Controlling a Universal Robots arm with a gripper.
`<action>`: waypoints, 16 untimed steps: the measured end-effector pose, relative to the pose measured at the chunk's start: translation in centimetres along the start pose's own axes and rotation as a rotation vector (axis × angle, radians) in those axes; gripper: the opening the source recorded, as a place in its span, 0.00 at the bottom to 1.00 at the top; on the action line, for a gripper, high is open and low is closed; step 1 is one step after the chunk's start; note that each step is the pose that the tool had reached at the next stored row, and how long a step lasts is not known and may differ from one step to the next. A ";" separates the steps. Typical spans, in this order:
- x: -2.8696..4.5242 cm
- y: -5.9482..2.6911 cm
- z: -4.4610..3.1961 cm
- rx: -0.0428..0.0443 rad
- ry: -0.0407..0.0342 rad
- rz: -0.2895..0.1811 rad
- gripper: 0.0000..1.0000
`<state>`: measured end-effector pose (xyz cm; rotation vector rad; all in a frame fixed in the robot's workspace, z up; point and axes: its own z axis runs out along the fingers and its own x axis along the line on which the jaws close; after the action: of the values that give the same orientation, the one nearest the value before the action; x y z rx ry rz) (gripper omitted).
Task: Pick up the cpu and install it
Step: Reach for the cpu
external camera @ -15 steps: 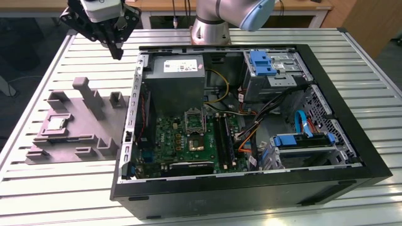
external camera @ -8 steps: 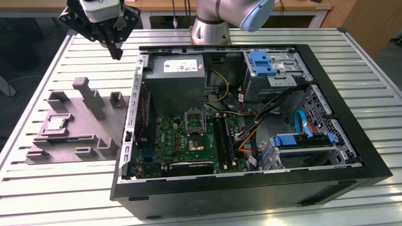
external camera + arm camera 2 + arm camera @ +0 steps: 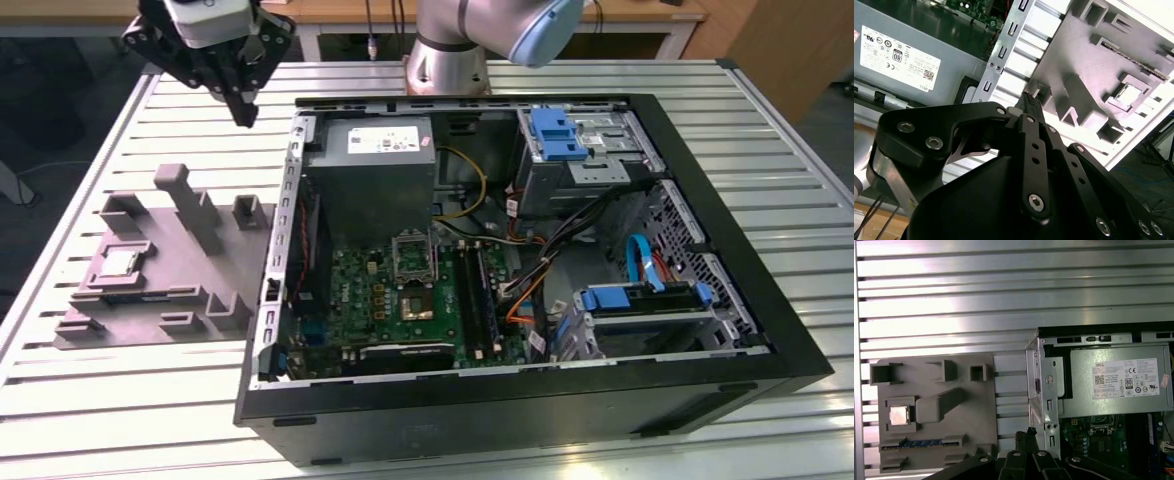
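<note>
Hardly begun, I'd say: the cpu (image 3: 120, 262) sits in its pocket of the grey tray (image 3: 187, 268) on the desk (image 3: 134, 400), at nine o'clock from the open computer case (image 3: 534, 420). The end effector (image 3: 246, 115) hangs at the case's eleven o'clock, fingers pressed together and carrying nothing.

An open computer case (image 3: 534, 412) sits on a slatted metal table (image 3: 134, 400), a grey moulded tray (image 3: 187, 278) just beside it.
</note>
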<state>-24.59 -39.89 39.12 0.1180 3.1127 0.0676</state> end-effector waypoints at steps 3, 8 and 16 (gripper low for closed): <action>0.12 -0.01 0.00 0.0000 -0.0001 0.000 0.11; 0.30 -0.02 0.01 0.0000 -0.0001 0.000 0.11; 0.47 -0.04 0.01 0.0000 0.0000 0.000 0.11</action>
<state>-25.06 -39.89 39.10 0.1180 3.1127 0.0676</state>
